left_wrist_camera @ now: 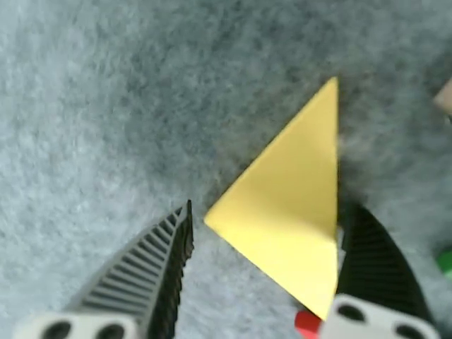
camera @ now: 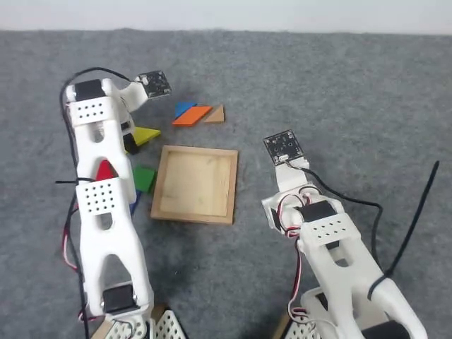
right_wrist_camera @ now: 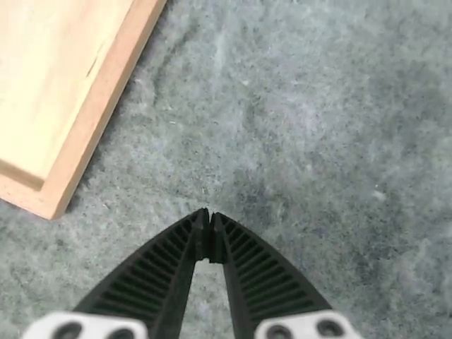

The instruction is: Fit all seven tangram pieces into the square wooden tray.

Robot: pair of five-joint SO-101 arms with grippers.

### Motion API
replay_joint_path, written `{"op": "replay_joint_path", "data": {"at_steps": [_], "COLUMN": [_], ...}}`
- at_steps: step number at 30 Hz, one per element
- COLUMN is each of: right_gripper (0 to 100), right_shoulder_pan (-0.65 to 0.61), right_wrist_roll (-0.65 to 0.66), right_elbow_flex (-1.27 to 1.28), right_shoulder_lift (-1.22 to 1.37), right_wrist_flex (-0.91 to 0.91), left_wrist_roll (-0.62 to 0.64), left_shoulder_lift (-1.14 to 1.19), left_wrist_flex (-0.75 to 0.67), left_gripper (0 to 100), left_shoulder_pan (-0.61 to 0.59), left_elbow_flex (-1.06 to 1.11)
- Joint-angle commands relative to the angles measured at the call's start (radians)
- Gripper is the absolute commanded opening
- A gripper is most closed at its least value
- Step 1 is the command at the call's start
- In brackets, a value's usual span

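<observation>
**Tangram pieces scattered on grey fabric around the tray**

The square wooden tray [camera: 157,182] sits mid-tabletop [camera: 339,92], on a fuzzy grey covering (carpet-like), with a pale wall [camera: 226,13] behind. The blue piece [camera: 184,108], orange piece [camera: 192,116] and tan piece [camera: 216,114] cluster beyond it. The green piece [camera: 145,178] and red piece [camera: 105,170] lie beside it under the left arm. The left pincer [left_wrist_camera: 268,226] stands open astride the yellow triangle [left_wrist_camera: 289,205]. The right pincer [right_wrist_camera: 209,217] is closed over fabric near the tray's corner.

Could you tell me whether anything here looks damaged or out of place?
Nothing stands out: the tray lies flat, undamaged and empty, and the yellow triangle lies flat on the carpet within the open left hand.
</observation>
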Motion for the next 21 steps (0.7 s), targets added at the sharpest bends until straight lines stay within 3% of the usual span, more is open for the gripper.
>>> {"op": "replay_joint_path", "data": {"at_steps": [1,7,10,15,21], "right_gripper": [0.8,0.8,0.8,0.8,0.8], "right_shoulder_pan": [0.015,0.013,0.013,0.013,0.013], "right_wrist_roll": [0.014,0.014,0.014,0.014,0.014], "right_elbow_flex": [-0.012,-0.012,-0.012,-0.012,-0.012], "right_shoulder_lift": [-0.012,-0.012,-0.012,-0.012,-0.012], "right_wrist_flex": [-0.012,-0.012,-0.013,-0.015,-0.016], "left_wrist_roll": [-0.074,-0.166,-0.259,-0.261,-0.209], "left_shoulder_lift": [0.032,0.025,0.006,-0.058,-0.207], "left_wrist_flex": [0.015,0.023,0.135,0.129,0.129], "left_gripper": [32,32,32,31,31], "left_shoulder_pan": [-0.012,-0.069,-0.103,-0.161,-0.181], "left_elbow_flex": [0.056,0.162,0.127,0.16,0.392]}}
